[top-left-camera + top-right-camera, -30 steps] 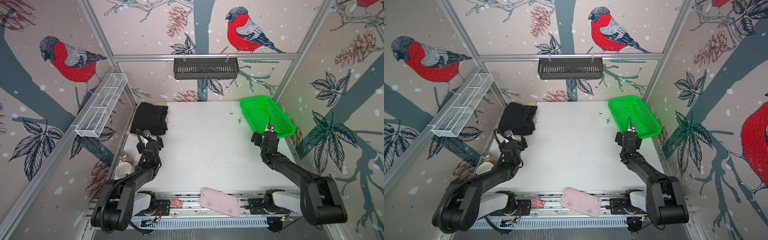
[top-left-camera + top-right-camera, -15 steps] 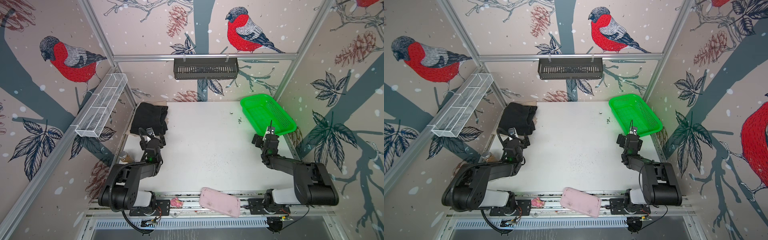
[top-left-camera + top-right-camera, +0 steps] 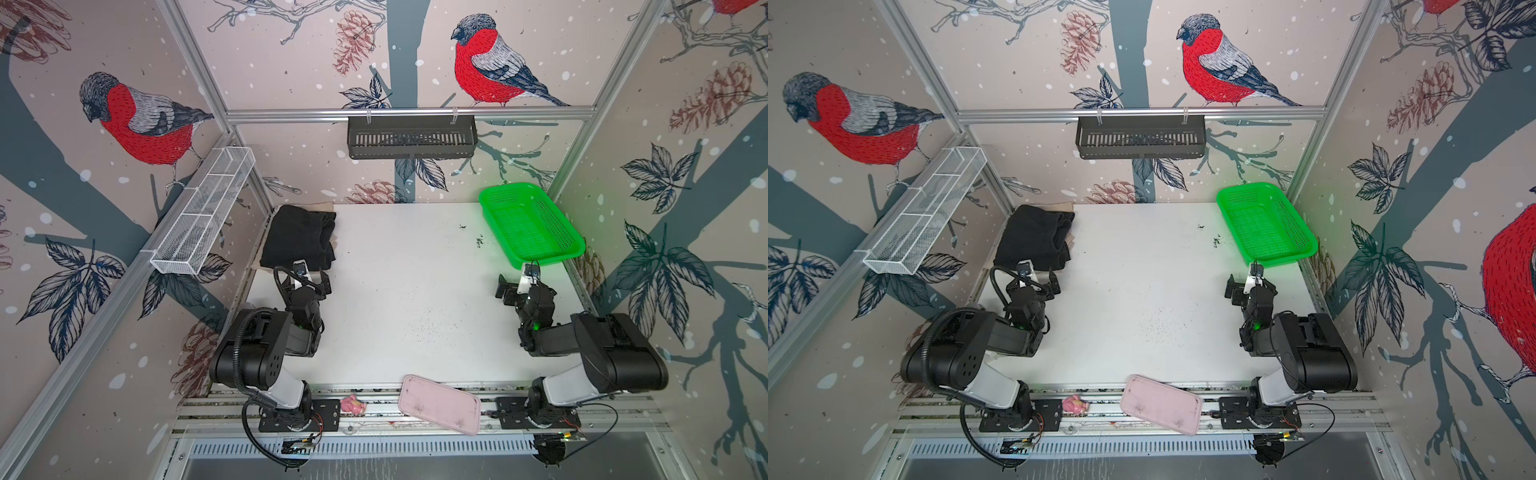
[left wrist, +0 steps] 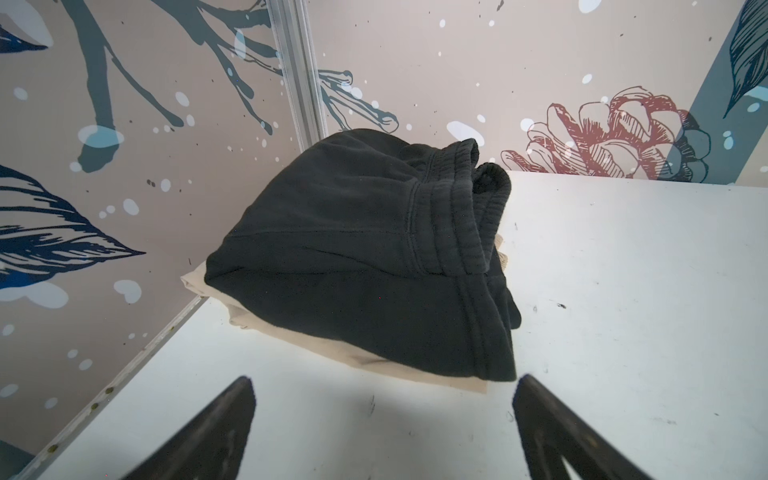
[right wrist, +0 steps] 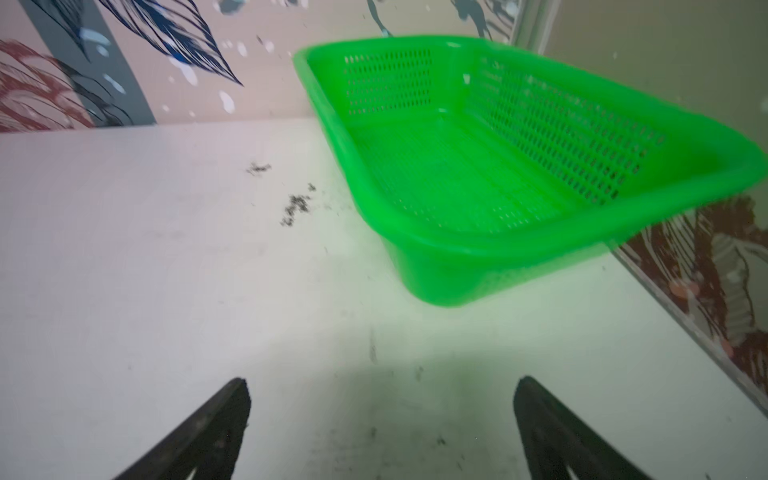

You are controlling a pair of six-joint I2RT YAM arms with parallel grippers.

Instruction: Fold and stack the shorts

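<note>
Now the black shorts [image 3: 299, 241] lie folded in the upper-left corner of the white table [image 3: 407, 291] in both top views. They rest on top of the beige shorts [image 4: 291, 336], whose pale edge shows beneath the dark cloth in the left wrist view. A sliver of tan also peeks out along the far and right edges of the black cloth in a top view.

The left gripper [image 3: 302, 279] hovers just below the stacked shorts in the frame, near them but not touching. Its jaws are spread wide with nothing between them. The right gripper [image 3: 521, 286] sits at the right of the frame, just below the green basket [image 3: 536, 224], its jaws likewise wide apart and gripping nothing. That basket stands in the upper-right corner of the table, well apart from the shorts. A pink tray [image 3: 439, 405] lies at the bottom centre of the frame, in front of the table.
</note>
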